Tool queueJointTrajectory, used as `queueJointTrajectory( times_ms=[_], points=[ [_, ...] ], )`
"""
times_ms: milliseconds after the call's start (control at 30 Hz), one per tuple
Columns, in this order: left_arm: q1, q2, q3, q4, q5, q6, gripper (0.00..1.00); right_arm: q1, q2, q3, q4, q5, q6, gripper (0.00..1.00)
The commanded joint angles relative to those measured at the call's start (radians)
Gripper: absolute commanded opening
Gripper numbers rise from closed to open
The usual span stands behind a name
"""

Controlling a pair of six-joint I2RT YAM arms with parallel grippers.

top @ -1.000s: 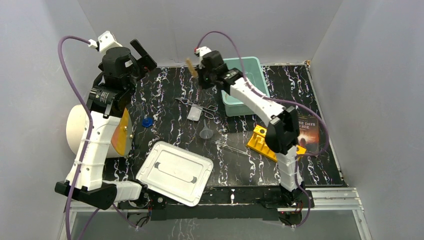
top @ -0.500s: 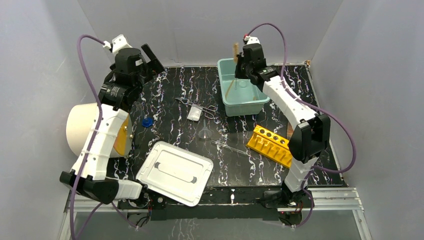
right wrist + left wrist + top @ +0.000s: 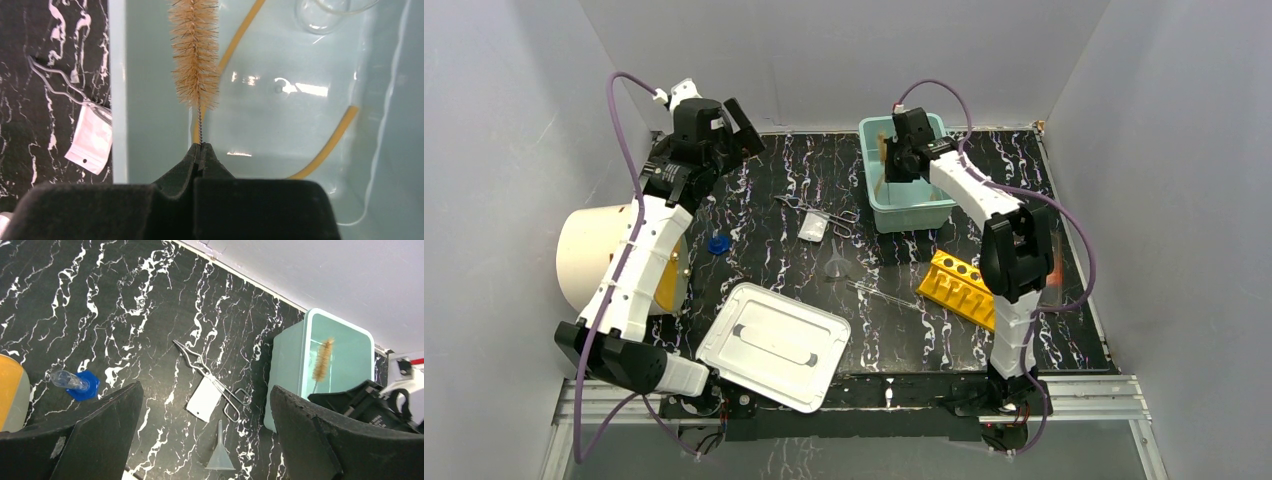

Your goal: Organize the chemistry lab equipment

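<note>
My right gripper (image 3: pixel 201 147) is shut on the thin wire stem of the cork-brown stick (image 3: pixel 195 55), a bristle brush that stands upright over the teal bin (image 3: pixel 869 200). The tan rubber tube (image 3: pixel 325 150) and clear beaker (image 3: pixel 320 15) lie inside the bin. My left gripper (image 3: pixel 205 388) hangs open high above the table, holding nothing. Below it lie the metal scissors (image 3: pixel 210 375), the small white-filled bag (image 3: pixel 204 399), the clear funnel (image 3: pixel 220 456) and the blue cap (image 3: pixel 82 385). The thin glass rod (image 3: pixel 884 295) and yellow holed rack (image 3: pixel 959 290) sit nearer the front.
A white lid (image 3: pixel 772 345) lies flat at the front left. The big white drum (image 3: pixel 589 255) with an orange face stands at the left edge. The right arm's elbow rises above the rack. Grey walls close in the back and both sides.
My right gripper carried the brush rightward from beside the bin to over it and lowered it. My left arm moved down and slightly to the right, still open.
</note>
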Motion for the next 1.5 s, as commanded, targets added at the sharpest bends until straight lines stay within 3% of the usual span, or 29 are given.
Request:
queueJointTrajectory(
  times_ms=[0,333,533,700,1200,1467],
  points=[
    [0.006,0.003,0.021,-0.036,0.035,-0.023,0.98,-0.003,0.036,0.053,0.005,-0.058,-0.002,0.0],
    [0.006,0.022,0.04,-0.026,0.041,-0.018,0.98,-0.004,0.182,0.143,-0.028,-0.109,-0.025,0.05],
    [0.005,0.031,0.036,-0.021,0.044,-0.014,0.98,-0.004,0.179,0.187,-0.061,-0.095,-0.016,0.28],
    [0.006,0.04,0.035,-0.012,0.062,-0.029,0.98,-0.004,0.122,0.198,-0.079,-0.091,-0.01,0.4],
    [0.006,0.107,-0.107,-0.035,0.151,-0.08,0.98,-0.003,-0.138,0.034,0.002,-0.137,-0.016,0.49],
    [0.005,0.313,-0.122,-0.035,0.385,-0.093,0.76,-0.003,-0.215,-0.041,0.039,-0.235,-0.014,0.49]
  ],
)
